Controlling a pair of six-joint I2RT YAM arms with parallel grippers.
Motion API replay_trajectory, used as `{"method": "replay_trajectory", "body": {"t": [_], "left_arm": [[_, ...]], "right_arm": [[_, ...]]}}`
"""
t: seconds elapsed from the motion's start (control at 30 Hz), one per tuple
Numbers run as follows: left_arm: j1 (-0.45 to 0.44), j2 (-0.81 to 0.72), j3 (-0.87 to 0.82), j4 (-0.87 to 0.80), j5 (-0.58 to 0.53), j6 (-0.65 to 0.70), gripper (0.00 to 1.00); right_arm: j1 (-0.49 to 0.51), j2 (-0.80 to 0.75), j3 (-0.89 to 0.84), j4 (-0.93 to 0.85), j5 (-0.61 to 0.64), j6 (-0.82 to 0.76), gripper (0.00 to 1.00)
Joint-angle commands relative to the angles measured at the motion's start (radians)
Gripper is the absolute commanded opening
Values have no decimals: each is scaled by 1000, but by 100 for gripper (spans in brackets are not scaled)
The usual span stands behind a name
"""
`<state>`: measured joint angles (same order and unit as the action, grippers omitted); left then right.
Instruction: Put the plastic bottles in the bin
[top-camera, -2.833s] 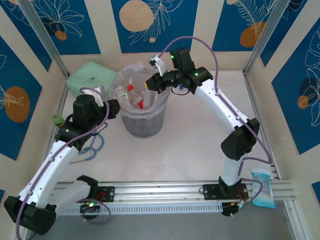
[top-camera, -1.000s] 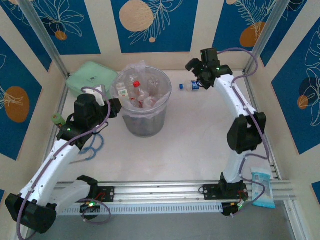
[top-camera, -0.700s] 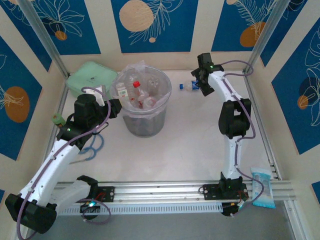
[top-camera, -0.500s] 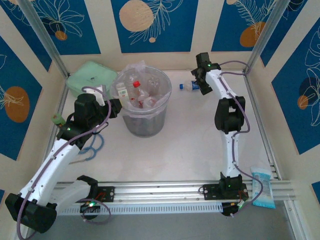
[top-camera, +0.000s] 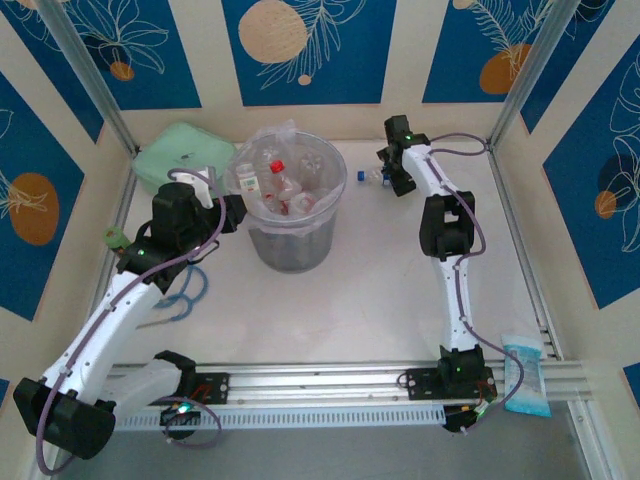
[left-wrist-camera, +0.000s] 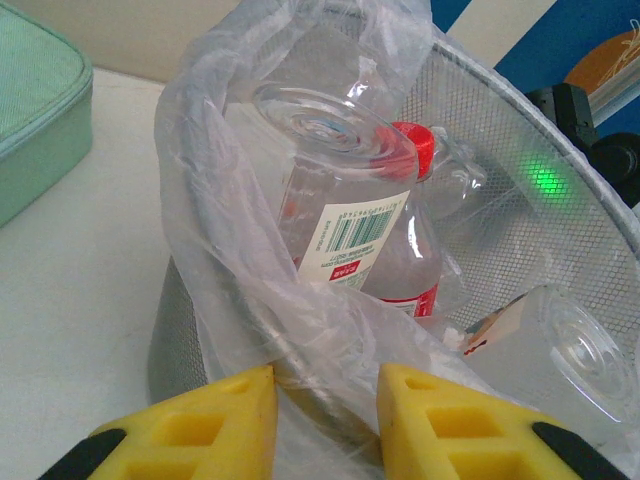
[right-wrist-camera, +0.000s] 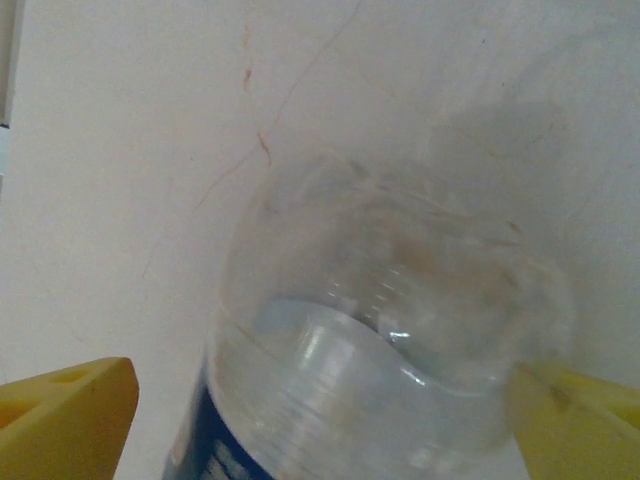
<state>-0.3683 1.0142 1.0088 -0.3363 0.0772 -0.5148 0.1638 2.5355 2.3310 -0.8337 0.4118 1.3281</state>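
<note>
A bottle (right-wrist-camera: 400, 300) lies near the far edge of the tabletop (top-camera: 380, 290), right of the bin (top-camera: 290, 248), your right gripper (right-wrist-camera: 325, 405) wide around it. It's likely light, thin, slippery: squeeze its middle gently. Your left gripper (left-wrist-camera: 327, 400) pinches the bin's rim.

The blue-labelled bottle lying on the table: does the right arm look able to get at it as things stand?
Probably yes. The right gripper sits open over the bottle, a yellow finger on each side, with nothing between them and it.
</note>
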Motion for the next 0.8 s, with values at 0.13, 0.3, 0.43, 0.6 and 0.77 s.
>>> {"method": "replay_trajectory", "body": {"t": [0.13, 0.3, 0.43, 0.6, 0.77], "left_arm": [[0, 20, 5, -64, 46, 21, 30], [0, 17, 2, -58, 49, 15, 30], [0, 9, 4, -65, 49, 16, 30], [-1, 9, 21, -80, 50, 21, 30], [0, 4, 24, -77, 54, 19, 30]], "right_arm": [[5, -34, -9, -54, 14, -26, 68], [0, -112, -50, -48, 43, -78, 54], [2, -196, -110, -38, 68, -152, 44], [-17, -361, -288, 43, 67, -267, 33], [-46, -597, -504, 179, 13, -442, 24]]}}
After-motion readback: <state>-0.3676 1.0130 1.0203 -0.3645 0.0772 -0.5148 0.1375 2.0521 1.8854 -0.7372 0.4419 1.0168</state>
